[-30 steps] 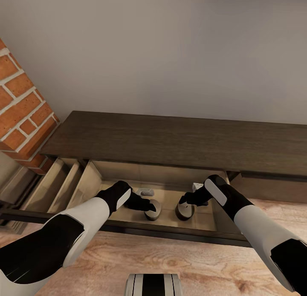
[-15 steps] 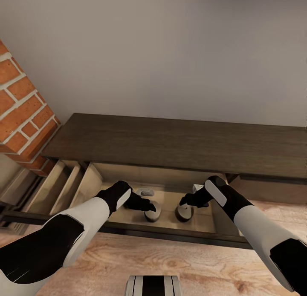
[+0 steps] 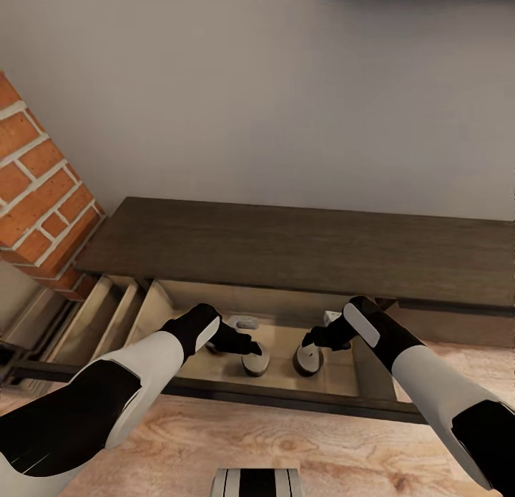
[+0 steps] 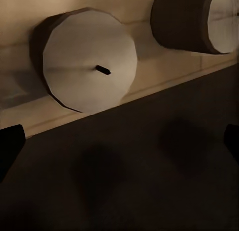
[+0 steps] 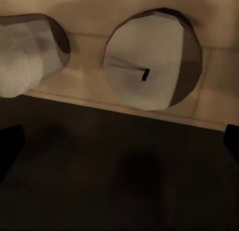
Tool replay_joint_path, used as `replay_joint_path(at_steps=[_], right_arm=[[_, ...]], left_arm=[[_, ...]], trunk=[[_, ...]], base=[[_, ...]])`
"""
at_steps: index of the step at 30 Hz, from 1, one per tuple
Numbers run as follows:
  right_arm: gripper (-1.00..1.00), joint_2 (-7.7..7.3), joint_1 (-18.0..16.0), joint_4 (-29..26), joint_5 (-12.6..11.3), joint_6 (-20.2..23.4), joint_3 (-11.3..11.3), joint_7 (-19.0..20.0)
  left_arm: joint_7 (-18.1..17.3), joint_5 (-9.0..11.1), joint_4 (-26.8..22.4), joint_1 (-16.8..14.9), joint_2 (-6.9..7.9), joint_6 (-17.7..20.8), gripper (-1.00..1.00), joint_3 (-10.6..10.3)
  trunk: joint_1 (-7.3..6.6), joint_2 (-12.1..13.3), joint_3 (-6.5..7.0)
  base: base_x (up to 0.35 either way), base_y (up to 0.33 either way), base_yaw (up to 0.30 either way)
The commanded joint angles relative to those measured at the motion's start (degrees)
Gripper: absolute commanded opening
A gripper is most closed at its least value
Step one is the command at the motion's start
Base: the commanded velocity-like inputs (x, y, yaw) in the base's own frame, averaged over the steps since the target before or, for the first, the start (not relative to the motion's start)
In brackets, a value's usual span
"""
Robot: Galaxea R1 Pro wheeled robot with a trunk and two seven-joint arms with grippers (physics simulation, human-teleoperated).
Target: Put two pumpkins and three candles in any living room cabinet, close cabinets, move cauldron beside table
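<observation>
Wall-length cabinet (image 3: pixel 300 250), dark brown top, standing against the pale wall; brick column (image 3: pixel 39 197) at its left end. One wide drawer (image 3: pixel 286 398) pulled out toward the robot, pale inside, dark front edge nearest the camera. A second pale compartment open to its left.

Both arms reach down into the open drawer. Left gripper (image 4: pixel 119 141): fingers spread wide, nothing between them, released. Right gripper (image 5: pixel 119 141): same, fingertips at the frame edges, wide apart, empty.

Two candles upright on the drawer floor, side by side but apart. Left candle (image 3: pixel 256 360) (image 4: pixel 89 66) just below the left gripper, small wick showing. Right candle (image 3: pixel 309 359) (image 5: pixel 152 59) under the right gripper, wick also showing.

Small grey object (image 3: pixel 246 323) further back in the drawer; cannot tell what it is
</observation>
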Motion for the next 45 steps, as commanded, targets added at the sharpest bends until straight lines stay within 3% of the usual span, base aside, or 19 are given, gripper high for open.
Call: replay_joint_path(at_steps=[1,30,45], right_arm=[[1.00,-0.09,-0.04,-0.11,-0.59,0.08,0.34,-0.48],[1.00,-0.03,1.19,-0.19,-0.42,0.08,0.47,-0.20],[1.00,0.02,1.19,-0.19,-0.42,0.08,0.48,-0.53]], left_arm=[[-0.01,0.43,0.01,-0.04,0.00,0.20,1.00,-0.42],[0.03,0.43,0.09,-0.04,0.00,0.20,1.00,-0.42],[0.03,0.43,0.09,-0.04,0.00,0.20,1.00,-0.38]], trunk=[[-0.23,0.40,0.14],[-6.60,12.03,5.37],[-9.90,18.05,9.23]], base=[[0.000,0.000,0.000],[0.000,0.000,0.000],[0.000,0.000,0.000]])
